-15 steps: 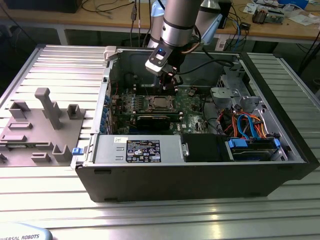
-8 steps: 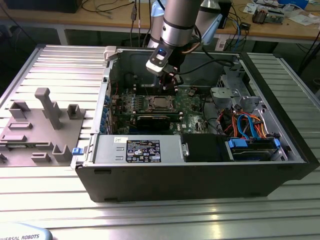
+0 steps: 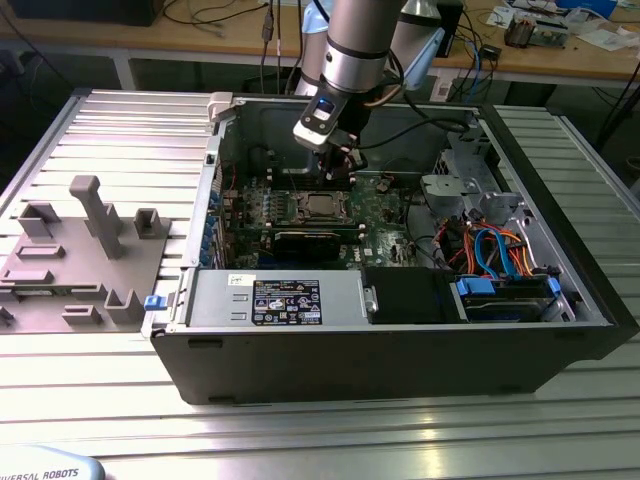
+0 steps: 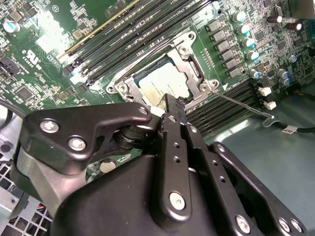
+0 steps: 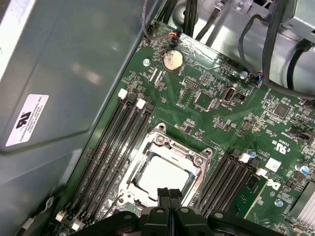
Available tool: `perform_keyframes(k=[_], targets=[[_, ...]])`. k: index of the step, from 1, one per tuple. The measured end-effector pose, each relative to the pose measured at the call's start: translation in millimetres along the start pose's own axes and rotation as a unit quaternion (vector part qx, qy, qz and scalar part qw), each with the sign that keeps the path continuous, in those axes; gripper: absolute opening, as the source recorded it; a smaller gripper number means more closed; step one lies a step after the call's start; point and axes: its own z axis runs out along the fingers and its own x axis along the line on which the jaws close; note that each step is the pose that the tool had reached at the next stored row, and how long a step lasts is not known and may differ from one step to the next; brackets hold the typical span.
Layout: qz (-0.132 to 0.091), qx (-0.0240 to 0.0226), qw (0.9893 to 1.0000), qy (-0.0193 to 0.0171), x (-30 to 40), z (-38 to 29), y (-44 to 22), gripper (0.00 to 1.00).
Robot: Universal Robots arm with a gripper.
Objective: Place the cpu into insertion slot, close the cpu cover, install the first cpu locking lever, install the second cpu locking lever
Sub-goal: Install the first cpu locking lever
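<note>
**CPU seated and covered, levers not yet latched**

I count one cpu (image 5: 162, 176) lying in its socket on the motherboard (image 5: 211, 105). One cpu cover (image 5: 166, 133) appears to lie flat around it. In the second wrist view, one locking lever (image 4: 241, 104) juts sideways, seemingly unlatched. I cannot make out the other. The gripper (image 5: 170, 194) hovers at the socket's edge, fingers clenched together and empty.

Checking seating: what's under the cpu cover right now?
The cpu shows through the cpu cover opening in the first wrist view. Its edges and the socket beneath are hidden.
</note>
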Motion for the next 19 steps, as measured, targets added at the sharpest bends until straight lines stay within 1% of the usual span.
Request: perform_keyframes(k=[19], targets=[[-0.018, 0.001, 0.9998, -0.0013, 0.0, 0.0, 0.0, 0.11]])
